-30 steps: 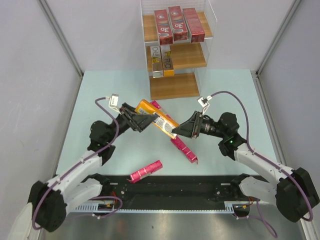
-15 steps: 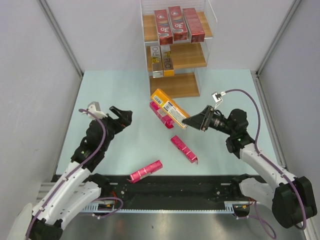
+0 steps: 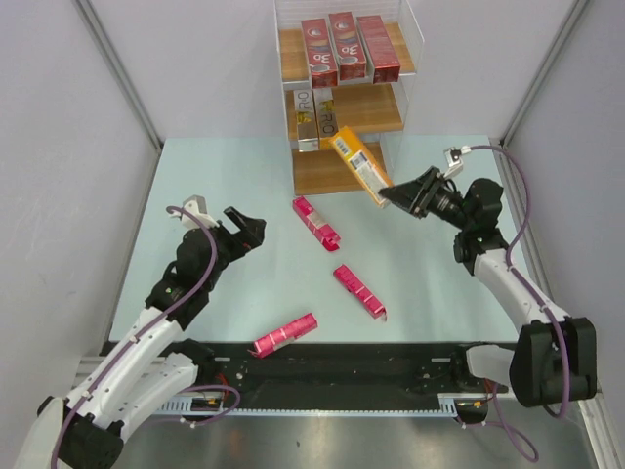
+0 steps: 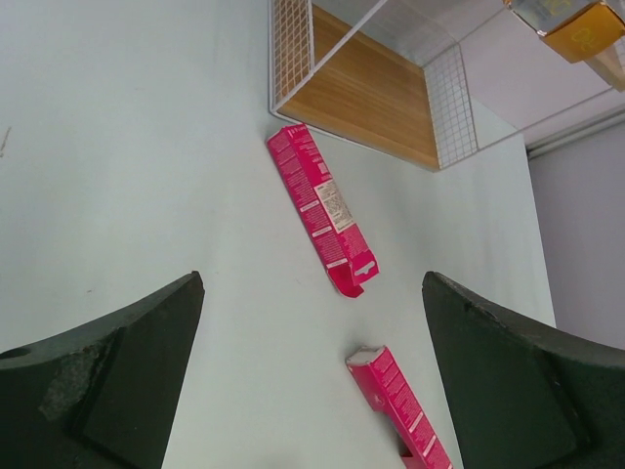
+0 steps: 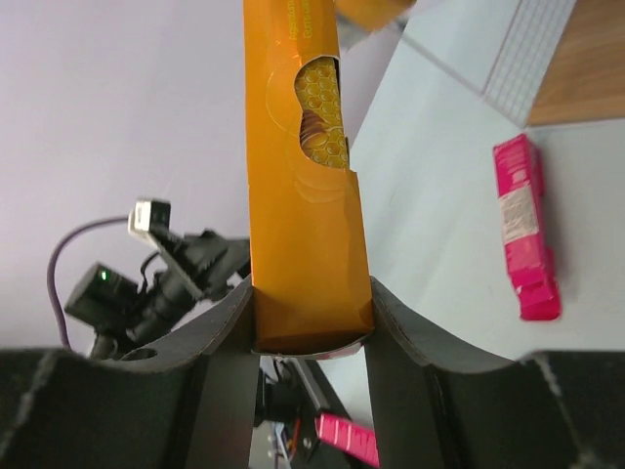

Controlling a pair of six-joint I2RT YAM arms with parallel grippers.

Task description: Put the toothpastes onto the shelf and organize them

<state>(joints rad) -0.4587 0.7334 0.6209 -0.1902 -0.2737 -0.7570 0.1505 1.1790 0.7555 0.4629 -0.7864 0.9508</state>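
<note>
**Partly stocked shelf (image 3: 322,178), orange carton (image 3: 357,166) held at its front**

Five cartons are already on the shelf. Three dark red cartons (image 3: 337,47) stand side by side on the top board. A silver carton (image 3: 305,119) and a gold carton (image 3: 329,123) sit at the left of the middle board. I see none on the lowest board. Three pink cartons (image 3: 315,222) lie scattered on the surface (image 3: 225,176), well apart from one another. With the one in hand that leaves four to shelve, so I judge the job to be a little past halfway.

The right claw (image 3: 393,195) pinches the orange carton at its near end, and the right wrist view shows both fingers pressed against its sides. The carton hangs tilted in the air by the shelf's lower front, its far end pointing up toward the gold carton. Whether it has passed the front edge I cannot tell.

The left claw (image 3: 252,227) is spread wide and holds nothing. It hovers over the surface, and in its wrist view the nearest pink carton lies ahead between its fingers, near but untouched
</note>
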